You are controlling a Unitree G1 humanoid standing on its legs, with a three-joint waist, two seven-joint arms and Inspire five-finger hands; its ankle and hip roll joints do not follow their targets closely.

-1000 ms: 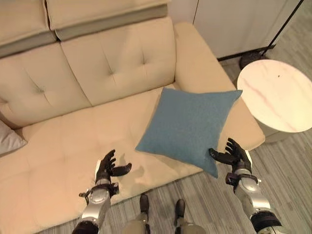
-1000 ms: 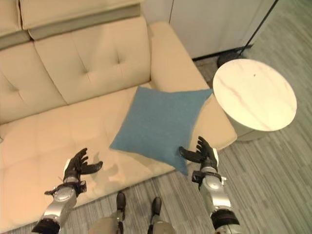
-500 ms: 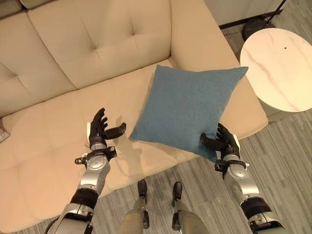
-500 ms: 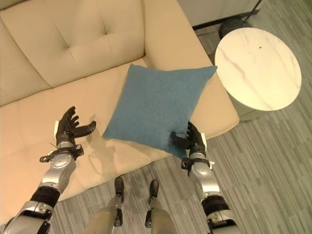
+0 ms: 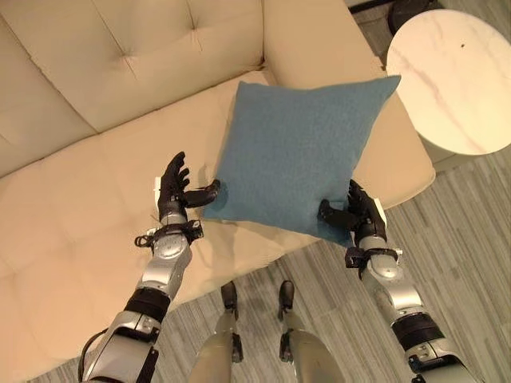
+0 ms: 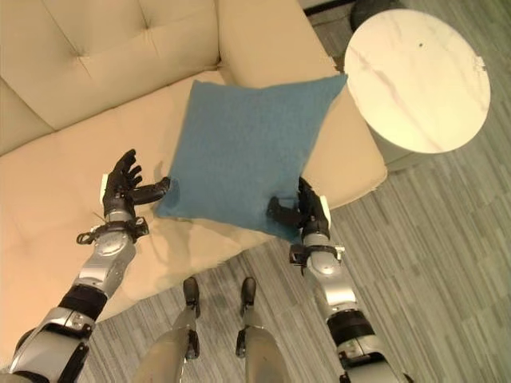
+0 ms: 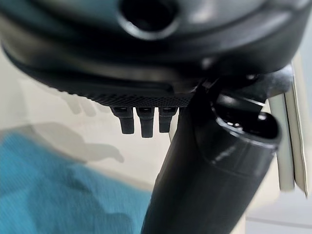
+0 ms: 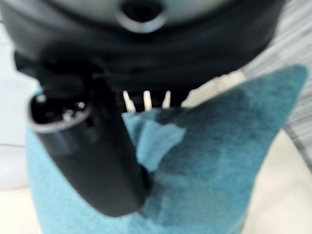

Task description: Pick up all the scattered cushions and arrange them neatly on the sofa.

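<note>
Blue cushion (image 5: 299, 152) unmarked, right hand (image 5: 357, 217) open around its corner, left hand (image 5: 174, 194) fingers spread wide, beige sofa (image 5: 96, 136)

text: none legible | labels: none | numbers: none | signs: none

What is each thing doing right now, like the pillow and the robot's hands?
Blue cushion: tilted over the sofa seat, hands at two corners.
Right hand: thumb over the cushion's lower corner.
Left hand: fingers straight, thumb touching the cushion's left corner.
Sofa: seat bare beside the cushion.
Round table: top bare.
</note>
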